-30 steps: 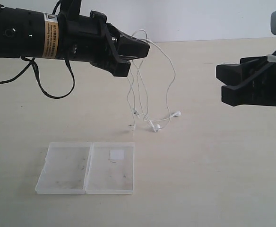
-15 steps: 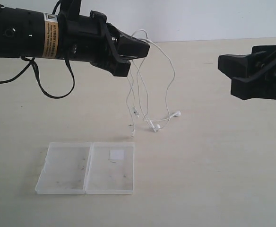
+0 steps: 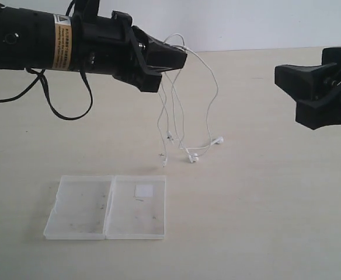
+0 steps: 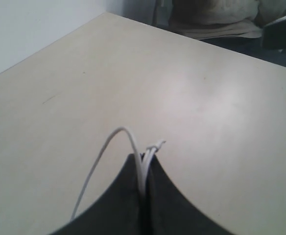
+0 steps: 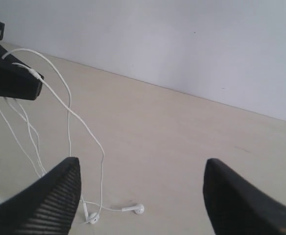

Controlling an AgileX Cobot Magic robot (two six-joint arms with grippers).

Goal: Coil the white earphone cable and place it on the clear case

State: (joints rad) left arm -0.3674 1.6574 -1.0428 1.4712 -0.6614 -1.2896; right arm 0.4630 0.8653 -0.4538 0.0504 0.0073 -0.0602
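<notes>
From the exterior view, I am holding my left claw [image 3: 179, 58] pinched fully shut on the white earphone cable [image 3: 216, 93]. Several long loops are hanging straight down from its tip. The two earbuds [image 3: 218, 140] are resting on the table [image 3: 264, 204] below the tip. My right claw [image 3: 290, 93] is hovering well apart from the cable, facing my left claw's tip, with its jaws wide open and empty. The clear case [image 3: 80, 207] is lying open and flat on the table, lower than my left claw and back toward its wrist side. It is near the dangling ends but not touching them.

From the left wrist view, my left claw [image 4: 144, 161] is squeezing two or three strands of the white earphone cable [image 4: 126, 130] at the very tip, and one strand is arching out above it.

From the right wrist view, my right claw [image 5: 141, 164] is gaping with nothing between its fingers [image 5: 50, 196]. The loops are hanging ahead of it from my left claw [image 5: 15, 81].

I am judging that the coiling is only half done, because the loops are long and loose. Next I am probably needing my right claw to catch the hanging loops low down and fold them up, before I am carrying the bundle over the clear case.
</notes>
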